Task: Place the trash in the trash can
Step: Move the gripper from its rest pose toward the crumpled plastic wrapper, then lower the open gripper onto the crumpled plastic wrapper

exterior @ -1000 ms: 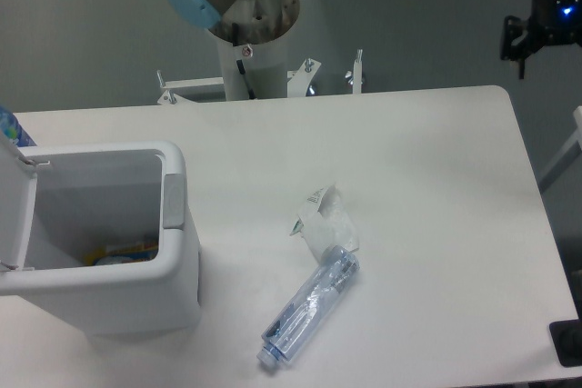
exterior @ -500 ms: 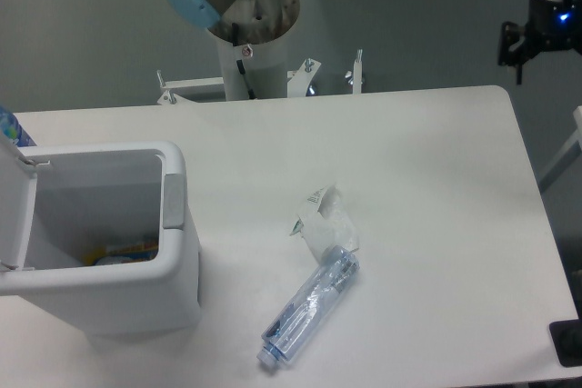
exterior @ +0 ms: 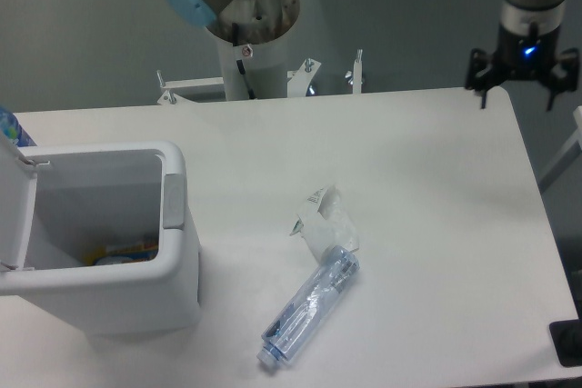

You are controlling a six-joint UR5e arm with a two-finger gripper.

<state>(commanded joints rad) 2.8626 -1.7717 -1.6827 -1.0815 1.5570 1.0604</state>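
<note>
White table (exterior: pixel 436 224) carries our 2 trash pieces: wrapper (exterior: pixel 323 220) touching bottle (exterior: pixel 309 306) mid-table, right of the open bin (exterior: pixel 173 252). Our claw (exterior: pixel 516 88) hangs spread, empty, well apart at the far right corner.

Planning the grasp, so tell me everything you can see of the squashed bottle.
The squashed bottle is clear, bluish plastic, flattened and creased. It lies on its side on the white table, slanting from lower left to upper right, right of the trash can. Its upper end meets the crumpled wrapper. Nothing grips it.
</note>
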